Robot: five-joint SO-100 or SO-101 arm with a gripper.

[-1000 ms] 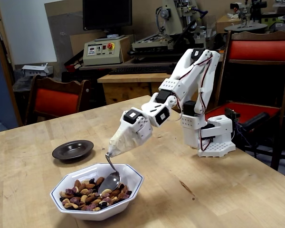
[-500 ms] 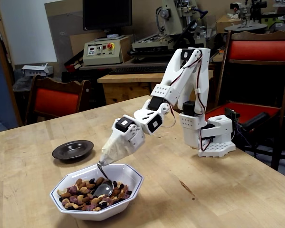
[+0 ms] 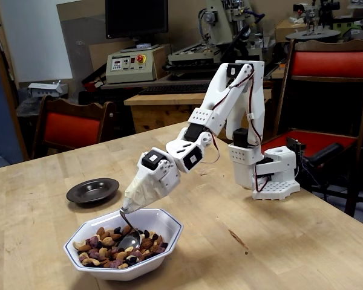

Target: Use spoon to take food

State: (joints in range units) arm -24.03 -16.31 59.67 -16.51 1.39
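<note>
Just shiny spoon [image 3: 130,240] amid knobbly food [image 3: 112,244]

White arm [image 3: 230,103]; tool [image 3: 133,202] wrapped beige. Silver spoon [image 3: 130,234]. Food [image 3: 118,246] brown, pale, dark purple. White bowl [image 3: 163,225], rim line apparently dark blue. Dark dish [image 3: 92,191]. Pale wood tabletop [image 3: 278,241].

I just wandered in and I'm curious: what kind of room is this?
Probably a workshop or lab: a milling machine and a control box with a red button stand behind a butcher-block table, plus a dark monitor.
</note>
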